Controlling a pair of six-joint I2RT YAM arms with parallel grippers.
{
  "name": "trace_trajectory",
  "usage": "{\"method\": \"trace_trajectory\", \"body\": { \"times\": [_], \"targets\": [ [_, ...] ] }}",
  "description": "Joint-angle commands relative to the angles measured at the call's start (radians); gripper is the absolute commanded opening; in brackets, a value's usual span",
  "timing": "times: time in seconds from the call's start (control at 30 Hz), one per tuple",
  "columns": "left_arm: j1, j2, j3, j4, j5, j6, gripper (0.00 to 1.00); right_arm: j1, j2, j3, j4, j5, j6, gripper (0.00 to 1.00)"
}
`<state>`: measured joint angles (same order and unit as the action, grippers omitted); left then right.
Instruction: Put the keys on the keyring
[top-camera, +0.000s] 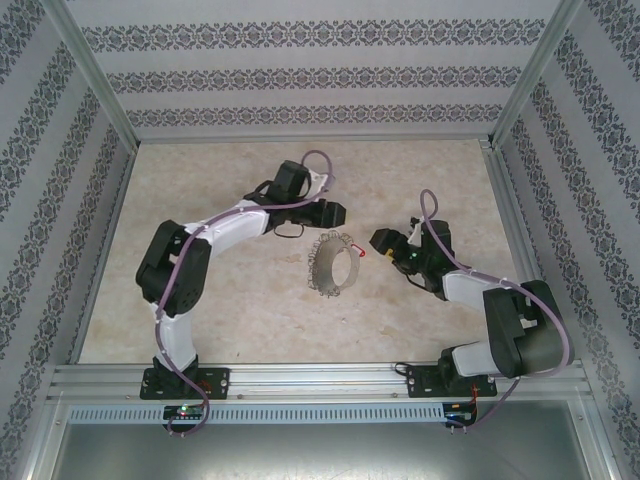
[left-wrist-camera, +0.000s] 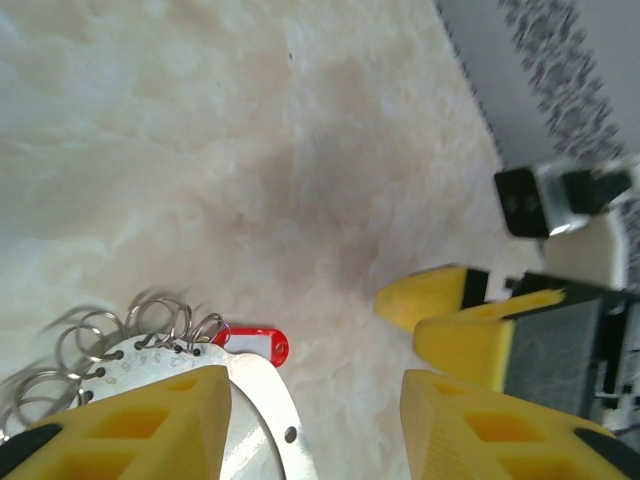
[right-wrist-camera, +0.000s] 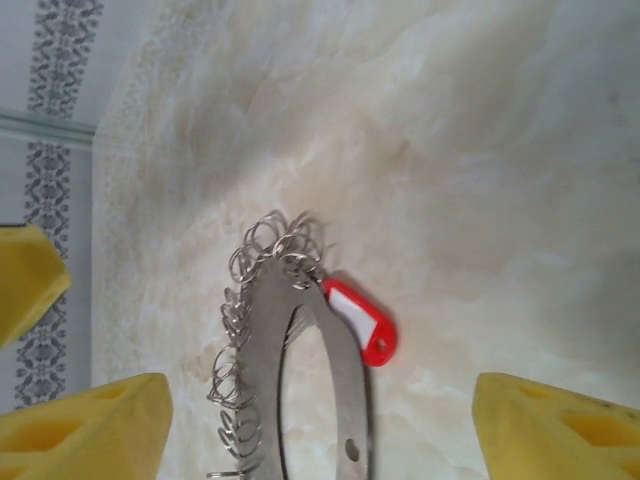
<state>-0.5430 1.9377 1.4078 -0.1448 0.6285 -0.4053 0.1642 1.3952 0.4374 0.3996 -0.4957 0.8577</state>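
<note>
Keyring (top-camera: 320, 275) lies flat at the middle of the bench (top-camera: 230, 310) in the overhead view, the red key (top-camera: 361, 252) touching its upper right rim; the left fingers (top-camera: 333, 213) sit just above it in frame and the right fingers (top-camera: 381, 240) just to its right, placed, I judge, so both arms can work the same junction; in the left wrist view the left fingers (left-wrist-camera: 150, 420) stand partly apart with nothing clamped, one of them over the keyring's flat band (left-wrist-camera: 262, 410) at lower left, likely to steady it, the red key (left-wrist-camera: 262, 345) just beyond; in the right wrist view the right fingers (right-wrist-camera: 560, 420) gape wide and empty, straddling the keyring (right-wrist-camera: 348, 390) and the red key (right-wrist-camera: 362, 328), whose end meets the small loops; whether it is threaded I cannot tell.
</note>
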Motion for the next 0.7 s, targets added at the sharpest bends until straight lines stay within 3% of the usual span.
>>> {"method": "trace_trajectory", "body": {
  "times": [0.0, 0.17, 0.67],
  "targets": [
    [-0.050, 0.057, 0.091, -0.255, -0.139, 0.175, 0.44, -0.028, -0.004, -0.012, -0.066, -0.001, -0.052, 0.84],
    [-0.091, 0.130, 0.179, -0.337, -0.192, 0.223, 0.41, -0.042, -0.007, -0.042, -0.048, -0.002, -0.051, 0.85],
    [-0.109, 0.250, 0.323, -0.398, -0.211, 0.261, 0.38, -0.050, -0.028, -0.084, -0.012, -0.016, -0.047, 0.84]
  ]
}}
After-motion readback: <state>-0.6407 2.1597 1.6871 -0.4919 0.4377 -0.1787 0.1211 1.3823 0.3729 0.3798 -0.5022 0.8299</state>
